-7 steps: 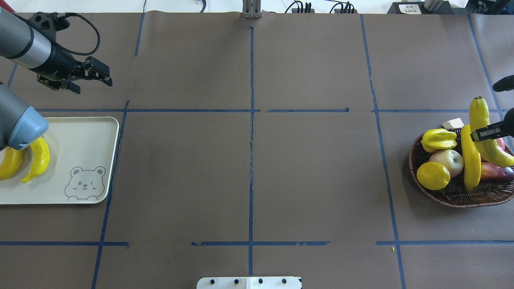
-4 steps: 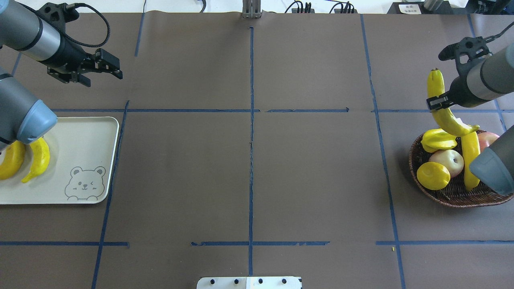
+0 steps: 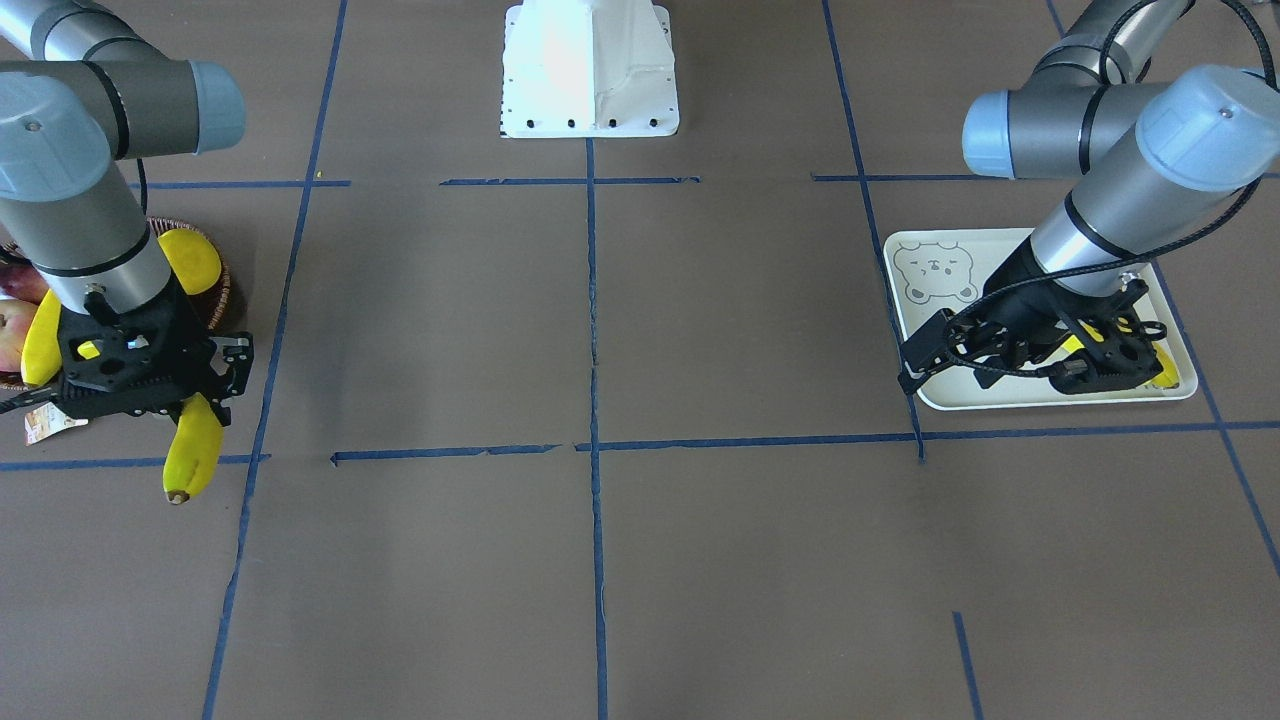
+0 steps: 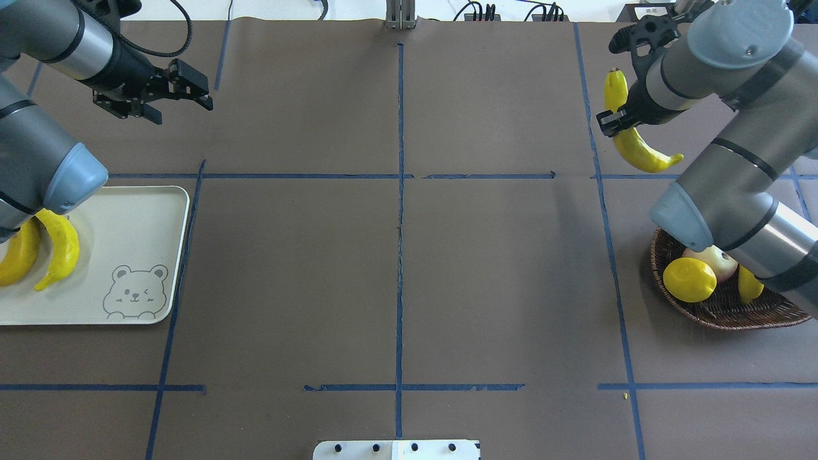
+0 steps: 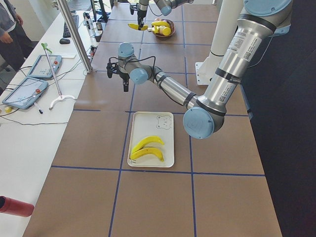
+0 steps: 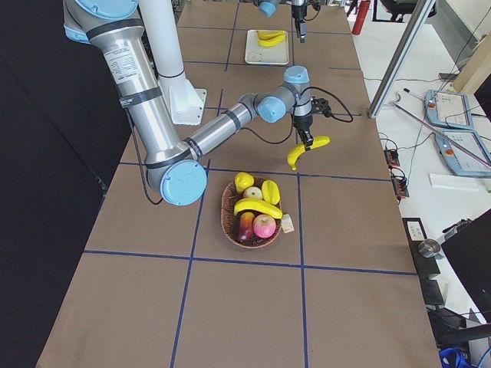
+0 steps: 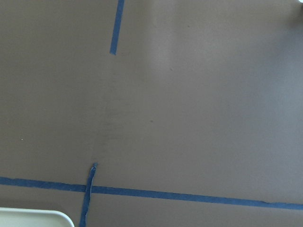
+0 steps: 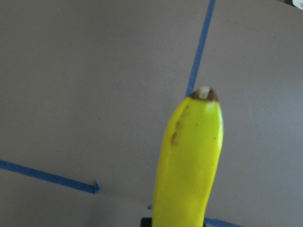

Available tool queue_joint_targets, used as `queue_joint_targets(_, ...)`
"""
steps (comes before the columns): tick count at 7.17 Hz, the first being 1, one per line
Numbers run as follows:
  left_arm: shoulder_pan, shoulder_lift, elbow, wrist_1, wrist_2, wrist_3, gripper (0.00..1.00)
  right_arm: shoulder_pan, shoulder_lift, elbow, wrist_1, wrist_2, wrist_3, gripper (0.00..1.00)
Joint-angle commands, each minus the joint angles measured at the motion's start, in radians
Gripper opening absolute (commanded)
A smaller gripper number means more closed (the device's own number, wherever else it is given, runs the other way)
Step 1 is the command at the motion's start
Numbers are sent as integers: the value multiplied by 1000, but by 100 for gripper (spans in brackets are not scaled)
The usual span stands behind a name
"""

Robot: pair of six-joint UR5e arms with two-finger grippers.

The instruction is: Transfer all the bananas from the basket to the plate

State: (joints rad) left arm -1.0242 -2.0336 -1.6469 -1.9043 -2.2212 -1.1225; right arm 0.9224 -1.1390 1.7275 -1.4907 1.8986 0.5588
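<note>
One brown-papered bench (image 4: 396, 255), cut into rectangles by blue tape, carries everything. Clock directions below are read in the overhead view, with 12 at the far edge.

Two arms reach over it. The left arm comes in at 10 o'clock. The left gripper (image 4: 182, 107) hangs above bare bench, jaws apart and holding nothing. Its wrist camera sees only paper, tape and one corner of the plate. The right arm bends over the 3 o'clock side. The right gripper (image 4: 610, 121) is at about 2 o'clock, clamped around the middle of one banana (image 4: 615, 89). That banana hangs above the bench, clear of the basket and at the basket's 11 o'clock. In the right wrist view its dark tip points out over the tape.

There is one plate (image 4: 128, 217), at 9 o'clock, with its bear drawing in the 5 o'clock corner. There is one basket (image 4: 716, 316), between 3 and 4 o'clock, partly hidden by the right arm.

There are four bananas. Two on the plate (image 4: 61, 252) lie side by side toward its 9 o'clock end. One is in the right gripper. The last banana (image 6: 259, 208) lies across the fruit in the basket.

Five other fruits share the basket: one round yellow fruit (image 4: 689, 280), one starfruit (image 6: 271, 192), one pale apple (image 6: 253, 193), one red apple (image 6: 265, 226) and one dark reddish long fruit (image 6: 245, 226).

One paper tag (image 6: 288, 224) hangs at the basket's rim.
</note>
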Motion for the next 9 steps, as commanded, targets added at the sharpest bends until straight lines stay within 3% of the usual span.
queue_joint_targets(1, 1, -86, 47, -1, 0, -101, 100, -40, 106, -66, -5, -62, -210, 5)
queue_joint_targets(2, 4, -124, 70, -1, 0, -141, 100, -56, 148, -87, -13, -67, -249, 5)
queue_joint_targets(3, 10, -173, 96, -2, 0, -207, 100, -85, 227, -91, -130, -105, -267, 5)
queue_joint_targets(4, 10, -222, 119, -2, -2, -270, 100, -133, 282, -88, -182, -192, -317, 8)
queue_joint_targets(6, 18, -311, 180, -7, -38, -385, 99, -219, 312, -86, -177, -265, -327, 16)
queue_joint_targets(7, 21, -344, 203, -13, -70, -414, 99, -262, 335, -86, -162, -332, -318, 18)
queue_joint_targets(9, 27, -362, 248, -76, -165, -469, 99, -307, 296, -94, 54, -343, -286, 18)
